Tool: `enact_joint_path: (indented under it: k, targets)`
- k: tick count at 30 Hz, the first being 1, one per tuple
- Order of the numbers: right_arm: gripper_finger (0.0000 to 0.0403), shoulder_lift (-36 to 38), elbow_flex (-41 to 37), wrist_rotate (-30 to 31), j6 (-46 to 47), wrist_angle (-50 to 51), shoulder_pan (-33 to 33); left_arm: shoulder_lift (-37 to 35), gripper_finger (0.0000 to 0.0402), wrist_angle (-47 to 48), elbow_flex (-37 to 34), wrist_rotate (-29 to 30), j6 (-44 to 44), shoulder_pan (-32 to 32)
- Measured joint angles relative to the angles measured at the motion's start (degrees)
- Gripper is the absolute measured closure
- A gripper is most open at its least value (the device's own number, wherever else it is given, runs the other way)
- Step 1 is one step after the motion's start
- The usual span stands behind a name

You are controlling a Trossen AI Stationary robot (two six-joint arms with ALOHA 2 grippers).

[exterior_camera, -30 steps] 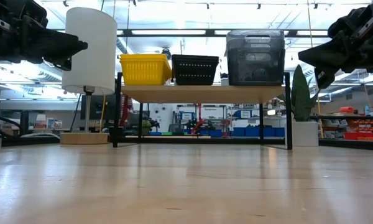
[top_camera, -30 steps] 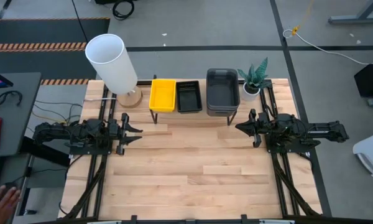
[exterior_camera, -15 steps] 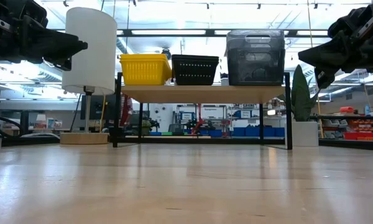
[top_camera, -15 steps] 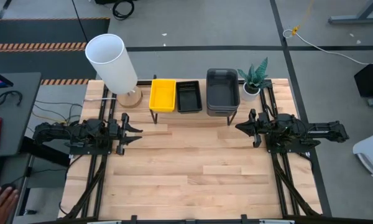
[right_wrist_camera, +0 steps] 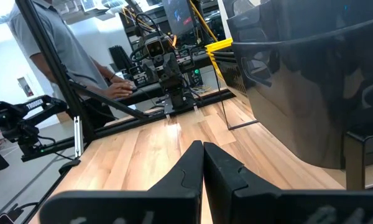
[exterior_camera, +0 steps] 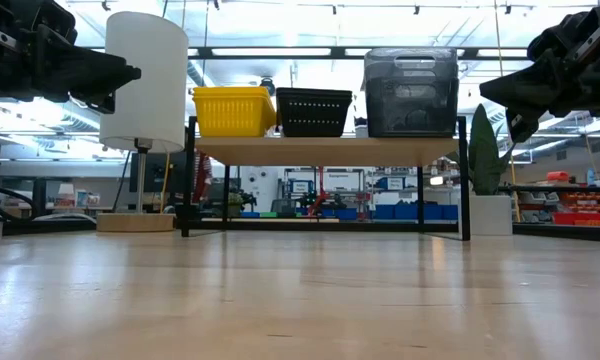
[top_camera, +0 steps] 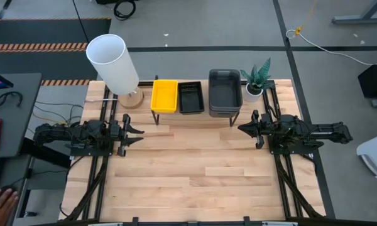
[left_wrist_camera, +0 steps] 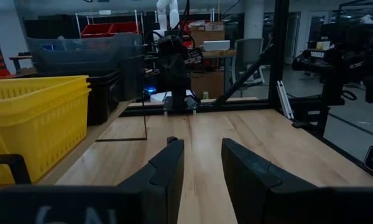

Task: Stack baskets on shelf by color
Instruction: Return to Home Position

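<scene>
The baskets sit in three stacks on the shelf's plank top (exterior_camera: 325, 150) at the table's far edge. The yellow stack (top_camera: 165, 96) (exterior_camera: 234, 110) is on the left, the black slotted stack (top_camera: 191, 97) (exterior_camera: 314, 111) in the middle, and the smoky-grey stack (top_camera: 225, 92) (exterior_camera: 411, 92) on the right. My left gripper (top_camera: 137, 134) (left_wrist_camera: 202, 155) hovers open near the table's left side, short of the shelf's front. My right gripper (top_camera: 242, 129) (right_wrist_camera: 203, 152) hovers shut on the right, beside the grey stack (right_wrist_camera: 311, 81). Neither touches anything.
A white lamp (top_camera: 113, 59) stands on its round wooden base (top_camera: 131, 98) left of the shelf. A small potted plant (top_camera: 256, 78) stands at its right end. A person's hand (top_camera: 0, 201) shows off the table's near-left corner. Bare tabletop (top_camera: 195, 176) spreads in front of the shelf.
</scene>
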State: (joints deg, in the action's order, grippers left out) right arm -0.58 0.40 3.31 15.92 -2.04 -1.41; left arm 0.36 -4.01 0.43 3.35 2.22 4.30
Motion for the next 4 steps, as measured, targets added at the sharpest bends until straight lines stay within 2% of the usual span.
enact_joint_path:
  k: [4]
  targets:
    - [0.0386,0.01,0.00,0.01,0.00,0.00,-0.02,0.00,0.0287,0.00,0.00,-0.01,0.02,0.00]
